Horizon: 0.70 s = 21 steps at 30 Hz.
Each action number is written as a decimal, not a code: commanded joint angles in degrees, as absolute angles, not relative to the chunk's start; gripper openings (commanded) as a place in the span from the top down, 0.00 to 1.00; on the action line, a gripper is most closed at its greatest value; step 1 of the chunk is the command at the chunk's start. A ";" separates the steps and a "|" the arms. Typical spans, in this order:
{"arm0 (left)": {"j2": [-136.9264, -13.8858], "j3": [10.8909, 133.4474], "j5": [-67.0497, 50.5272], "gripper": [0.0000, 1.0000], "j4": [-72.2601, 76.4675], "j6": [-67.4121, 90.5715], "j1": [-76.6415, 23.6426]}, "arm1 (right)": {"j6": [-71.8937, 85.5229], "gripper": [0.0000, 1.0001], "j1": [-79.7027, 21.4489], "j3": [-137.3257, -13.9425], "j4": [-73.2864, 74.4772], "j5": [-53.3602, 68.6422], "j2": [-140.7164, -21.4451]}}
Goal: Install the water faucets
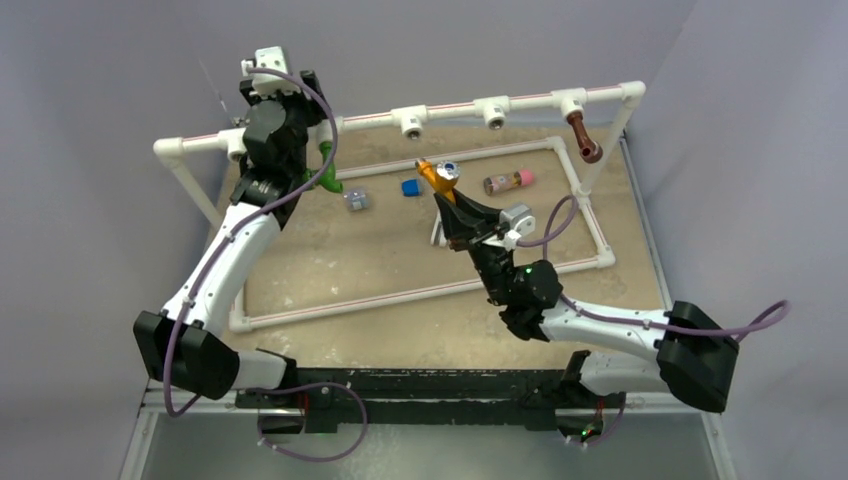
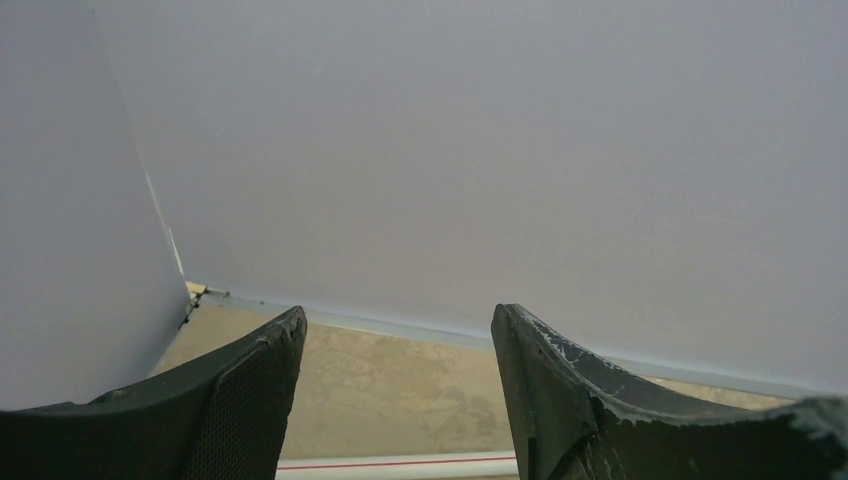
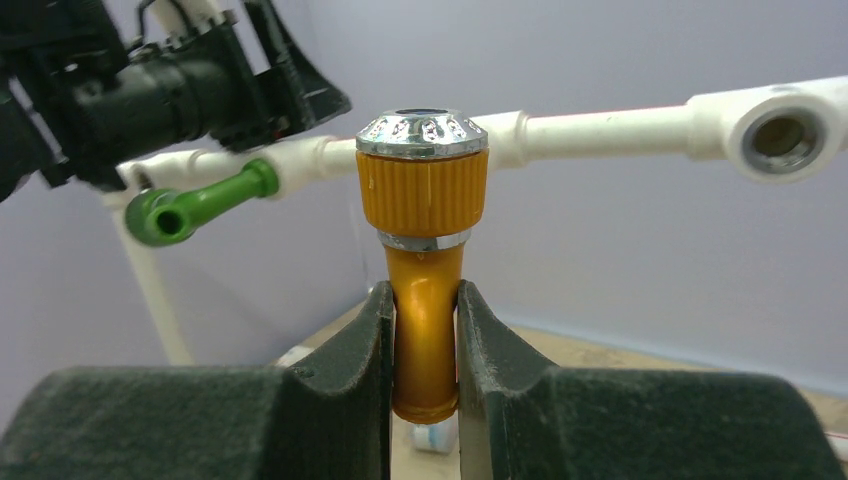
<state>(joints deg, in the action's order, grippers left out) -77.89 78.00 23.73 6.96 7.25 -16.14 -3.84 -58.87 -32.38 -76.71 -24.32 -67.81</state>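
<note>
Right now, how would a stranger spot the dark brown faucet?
Find the raised white plastic pipe rail along the far side of the table. Near its right end hangs the dark brown bent-spout plastic faucet; the neighbouring tee sockets are empty.

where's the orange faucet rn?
Orange faucet is clamped in the jaws of the right gripper, mid-table in the top view, between the blue block on its left and the cylinder on its right.
</note>
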 commanded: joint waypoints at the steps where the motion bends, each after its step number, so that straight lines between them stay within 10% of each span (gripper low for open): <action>1: -79.99 71.11 22.98 0.33 3.97 4.85 -15.82 | -10.87 1.00 -59.35 -37.45 -87.69 -30.40 -70.68; 21: -90.48 81.23 22.59 0.31 1.13 2.93 -15.82 | -12.56 1.00 -60.27 -41.83 -88.81 -30.59 -76.74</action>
<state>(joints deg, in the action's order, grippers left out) -85.65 81.80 24.27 14.66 3.79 -15.75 -11.62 -59.79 -40.36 -83.50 -29.28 -77.38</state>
